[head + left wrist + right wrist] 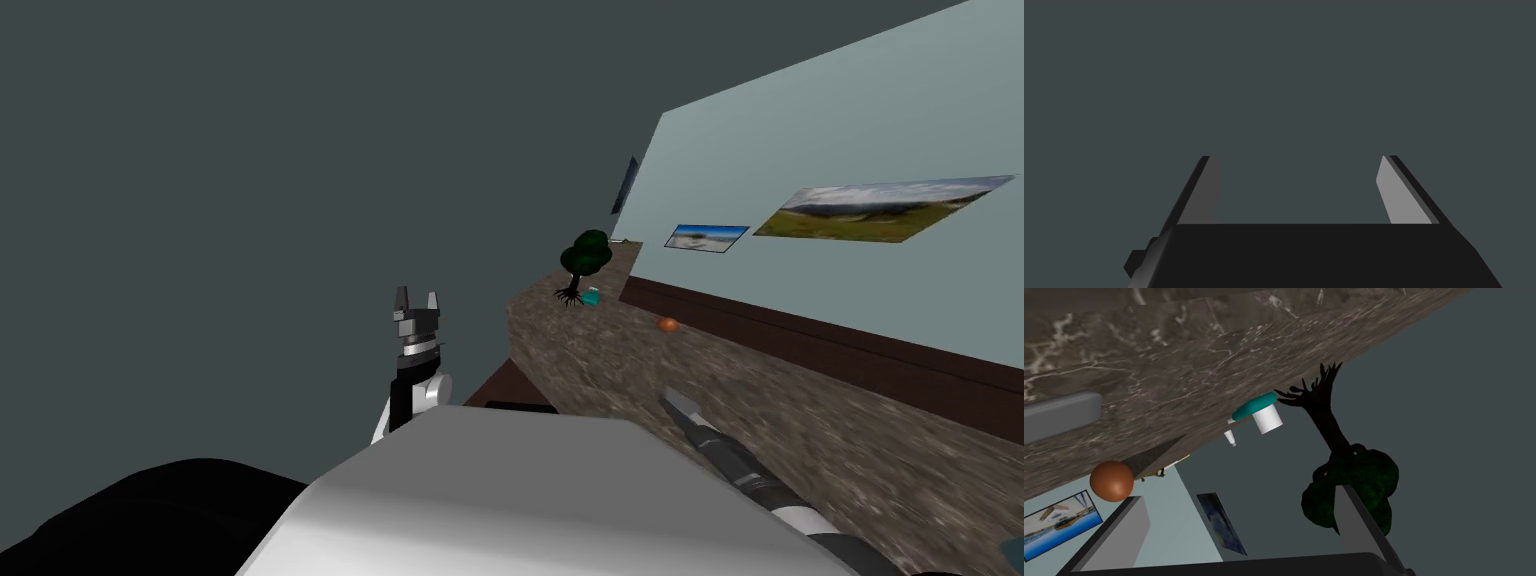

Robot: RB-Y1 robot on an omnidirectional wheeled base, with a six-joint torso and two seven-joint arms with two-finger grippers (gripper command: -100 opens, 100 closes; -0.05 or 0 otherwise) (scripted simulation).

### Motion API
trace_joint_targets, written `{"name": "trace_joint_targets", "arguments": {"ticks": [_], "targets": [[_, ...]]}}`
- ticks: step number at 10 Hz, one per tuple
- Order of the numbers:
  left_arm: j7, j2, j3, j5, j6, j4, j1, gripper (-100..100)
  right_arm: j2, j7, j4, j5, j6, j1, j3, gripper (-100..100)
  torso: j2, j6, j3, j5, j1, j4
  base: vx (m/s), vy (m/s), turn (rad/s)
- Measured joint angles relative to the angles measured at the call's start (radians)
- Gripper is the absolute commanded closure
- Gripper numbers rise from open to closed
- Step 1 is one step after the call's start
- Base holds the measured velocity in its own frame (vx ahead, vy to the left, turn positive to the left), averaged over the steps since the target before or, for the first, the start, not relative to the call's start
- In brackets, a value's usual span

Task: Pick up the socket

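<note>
One socket (1259, 413), teal-topped and white, is seen on one brown marbled counter (1174, 348), just beside the roots of one small tree (1349, 473). One orange ball (1111, 481) lies well apart. A small white piece (1230, 437) behind the socket is hard to make out. The right gripper (1241, 493) is spread wide, nothing held, well short of the socket. The left gripper (1296, 157) is likewise spread and empty.

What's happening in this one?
The right tool reaches out open over the brown marbled counter, holding nothing. Ahead of it stand an orange ball, a teal-capped white object, probably the socket, and a small dark tree. The left tool is raised off to the side, open and empty. Nothing has been picked up yet.
</note>
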Motion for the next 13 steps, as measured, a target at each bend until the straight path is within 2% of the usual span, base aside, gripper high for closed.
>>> {"name": "trace_joint_targets", "arguments": {"ticks": [1,3,4,5,8,10,11,13], "targets": [[0.000,0.000,0.000,0.000,0.000,0.000,0.000,0,-0.021,-0.001,0.012,0.013,0.001,0.021,-0.007,-100,0.000,0.001,0.000,0.000,0.000,0.000,0.018,0.010,0.305],[0.000,0.000,0.000,0.000,0.000,0.000,0.000,0,-0.049,0.019,0.036,0.068,-0.005,0.104,-0.016,-100,-0.001,0.000,-0.001,0.000,0.000,0.000,0.032,0.001,0.263],[0.000,0.000,0.000,0.000,0.000,0.000,0.000,0,-0.065,0.024,0.046,0.085,-0.002,0.124,-0.013,-100,-0.001,0.001,0.000,0.000,-0.001,0.000,0.026,0.001,0.236],[0.000,0.000,0.000,0.000,0.000,0.000,0.000,0,-0.089,0.029,0.078,0.105,-0.004,0.149,-0.016,-100,-0.001,0.000,0.000,0.000,-0.001,0.000,0.021,-0.006,0.127],[0.000,0.000,0.000,0.000,0.000,0.000,0.000,0,-0.147,0.030,0.104,0.149,0.008,0.210,-0.020,-100,-0.001,0.001,0.000,0.000,-0.001,0.000,0.029,-0.002,0.213],[0.000,0.000,0.000,0.000,0.000,0.000,0.000,0,-0.195,0.041,0.139,0.194,0.007,0.279,-0.025,-100,-0.002,0.000,-0.001,0.000,-0.001,0.000,0.045,-0.016,0.251],[0.000,0.000,0.000,0.000,0.000,0.000,0.000,0,-0.213,0.042,0.141,0.209,0.016,0.298,-0.019,-100,-0.002,0.001,-0.001,0.000,-0.001,0.000,0.035,-0.011,0.186],[0.000,0.000,0.000,0.000,0.000,0.000,0.000,0,-0.265,0.049,0.187,0.252,0.021,0.350,-0.015,-100,-0.003,0.000,-0.002,0.000,-0.002,-0.001,0.047,-0.023,0.257]]}}
